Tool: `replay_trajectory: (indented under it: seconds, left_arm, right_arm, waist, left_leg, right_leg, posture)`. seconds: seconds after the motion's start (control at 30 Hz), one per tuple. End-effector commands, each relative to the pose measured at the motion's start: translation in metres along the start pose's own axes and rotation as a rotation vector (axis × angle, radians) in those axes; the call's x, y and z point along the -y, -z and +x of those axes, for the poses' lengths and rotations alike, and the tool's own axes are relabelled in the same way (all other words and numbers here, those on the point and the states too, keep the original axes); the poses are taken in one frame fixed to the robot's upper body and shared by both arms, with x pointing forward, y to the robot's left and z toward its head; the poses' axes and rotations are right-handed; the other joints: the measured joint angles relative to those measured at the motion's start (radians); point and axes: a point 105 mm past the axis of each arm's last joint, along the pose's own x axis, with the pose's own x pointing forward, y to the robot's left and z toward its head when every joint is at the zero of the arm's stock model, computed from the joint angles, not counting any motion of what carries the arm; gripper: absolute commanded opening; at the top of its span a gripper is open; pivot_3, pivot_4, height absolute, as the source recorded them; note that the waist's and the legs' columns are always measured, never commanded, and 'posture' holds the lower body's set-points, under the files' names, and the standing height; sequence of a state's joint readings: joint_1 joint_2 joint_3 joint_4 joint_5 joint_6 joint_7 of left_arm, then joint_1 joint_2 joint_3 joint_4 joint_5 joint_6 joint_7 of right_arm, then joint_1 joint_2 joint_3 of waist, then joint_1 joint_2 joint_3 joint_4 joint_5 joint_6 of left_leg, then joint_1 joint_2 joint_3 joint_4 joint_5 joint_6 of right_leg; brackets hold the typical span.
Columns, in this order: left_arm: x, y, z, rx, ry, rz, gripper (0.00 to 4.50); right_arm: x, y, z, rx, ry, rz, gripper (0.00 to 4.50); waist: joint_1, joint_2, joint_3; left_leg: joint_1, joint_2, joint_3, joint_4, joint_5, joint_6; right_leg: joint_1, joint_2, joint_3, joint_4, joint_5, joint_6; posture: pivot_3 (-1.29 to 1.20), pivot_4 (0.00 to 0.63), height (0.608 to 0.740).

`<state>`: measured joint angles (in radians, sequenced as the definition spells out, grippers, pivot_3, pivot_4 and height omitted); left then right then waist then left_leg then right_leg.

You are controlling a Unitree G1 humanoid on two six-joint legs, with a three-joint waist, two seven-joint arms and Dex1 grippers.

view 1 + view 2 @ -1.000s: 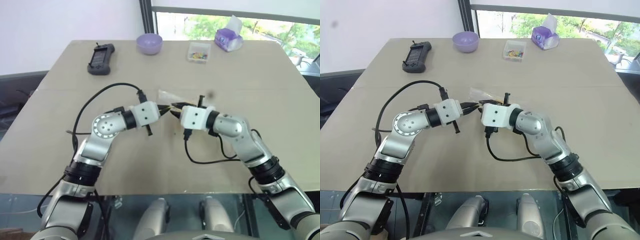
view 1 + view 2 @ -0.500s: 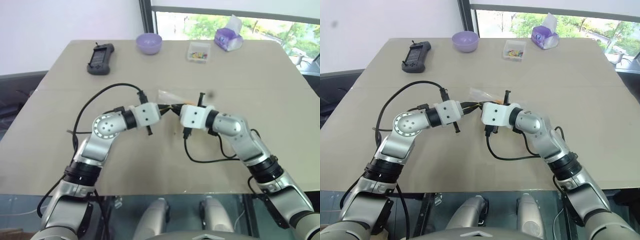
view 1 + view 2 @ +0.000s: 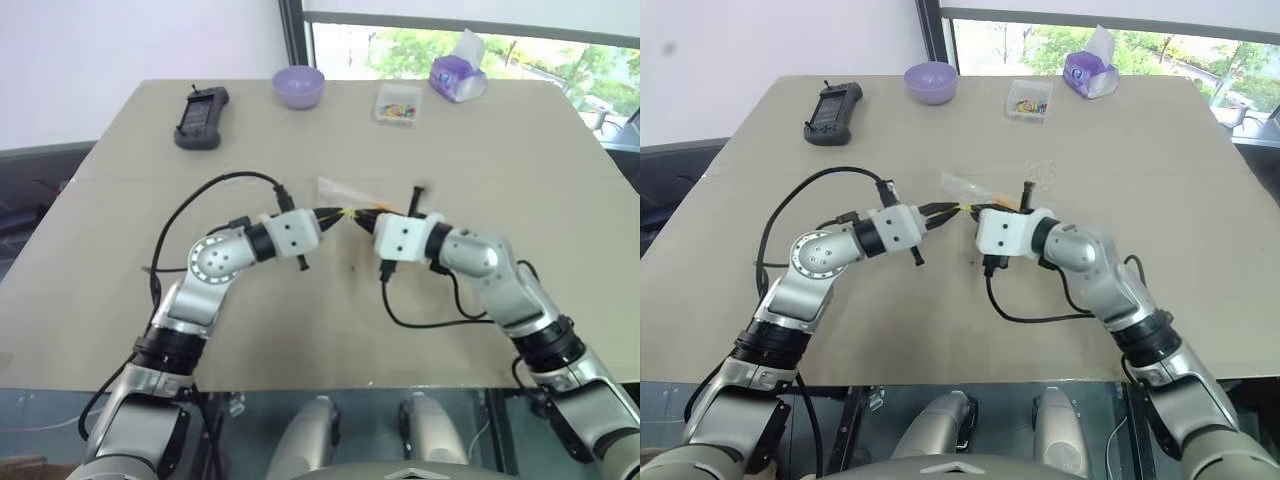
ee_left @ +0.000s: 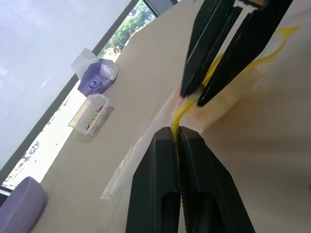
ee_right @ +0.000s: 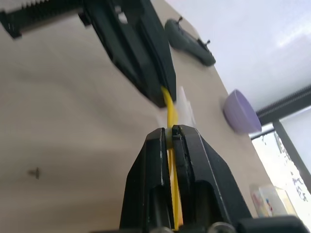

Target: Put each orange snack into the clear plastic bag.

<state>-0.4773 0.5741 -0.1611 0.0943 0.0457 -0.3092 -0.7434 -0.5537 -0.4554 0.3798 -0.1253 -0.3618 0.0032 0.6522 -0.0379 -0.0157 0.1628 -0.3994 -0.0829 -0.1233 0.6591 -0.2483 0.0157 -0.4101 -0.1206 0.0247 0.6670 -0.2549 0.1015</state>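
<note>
The clear plastic bag [image 3: 334, 190] hangs just above the middle of the table [image 3: 120, 200], its yellow seal strip [image 4: 178, 114] stretched between my two grippers. My left gripper [image 3: 335, 213] is shut on one end of the strip, coming in from the left. My right gripper [image 3: 362, 214] is shut on the strip a finger's width away, facing the left one nearly tip to tip. In the right wrist view the strip [image 5: 168, 109] runs from my fingers to the left gripper [image 5: 146, 58]. A sliver of orange [image 3: 1006, 203] shows behind the right gripper; I cannot tell if it is an orange snack.
Along the table's far edge sit a black handheld controller [image 3: 201, 117], a purple bowl [image 3: 299, 86], a small clear box with colourful contents [image 3: 398, 103] and a purple tissue pack [image 3: 457, 78]. Black cables loop from both wrists over the tabletop.
My right gripper has closed on the yellow strip and shifted slightly right, pulling the strip taut. The left gripper has kept its hold and place.
</note>
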Motion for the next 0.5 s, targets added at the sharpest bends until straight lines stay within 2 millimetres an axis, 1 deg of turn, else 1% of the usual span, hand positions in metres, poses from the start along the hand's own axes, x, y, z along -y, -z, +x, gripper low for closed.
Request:
replay_trajectory:
  seconds: [0.03, 0.33, 0.5]
  left_arm:
    - [-0.029, -0.001, -0.017, 0.007, -0.133, 0.016, 0.0]
    - [-0.033, 0.007, -0.02, -0.016, -0.159, -0.011, 0.0]
    - [-0.034, 0.007, -0.02, -0.018, -0.163, -0.018, 0.0]
  right_arm:
    - [0.013, 0.037, -0.026, -0.154, 0.062, 0.032, 0.08]
    - [0.008, 0.077, -0.069, -0.32, 0.075, 0.043, 0.08]
    - [0.013, 0.084, -0.077, -0.348, 0.092, 0.042, 0.08]
  waist:
    - [0.001, 0.0, 0.0]
    - [0.003, 0.0, 0.0]
    - [0.0, 0.0, 0.0]
  left_leg:
    - [0.0, 0.0, 0.0, 0.0, 0.0, 0.0]
    - [0.0, 0.0, 0.001, -0.003, 0.0, 0.0]
    - [0.0, 0.0, 0.002, -0.004, 0.0, 0.0]
  right_leg:
    - [0.0, 0.0, 0.0, 0.0, 0.0, 0.0]
    - [0.0, 0.0, 0.0, -0.002, 0.0, 0.0]
    - [0.0, 0.0, 0.001, -0.003, 0.0, 0.0]
  posture:
    - [0.0, 0.15, 0.74]
    - [0.0, 0.15, 0.74]
    - [0.0, 0.15, 0.74]
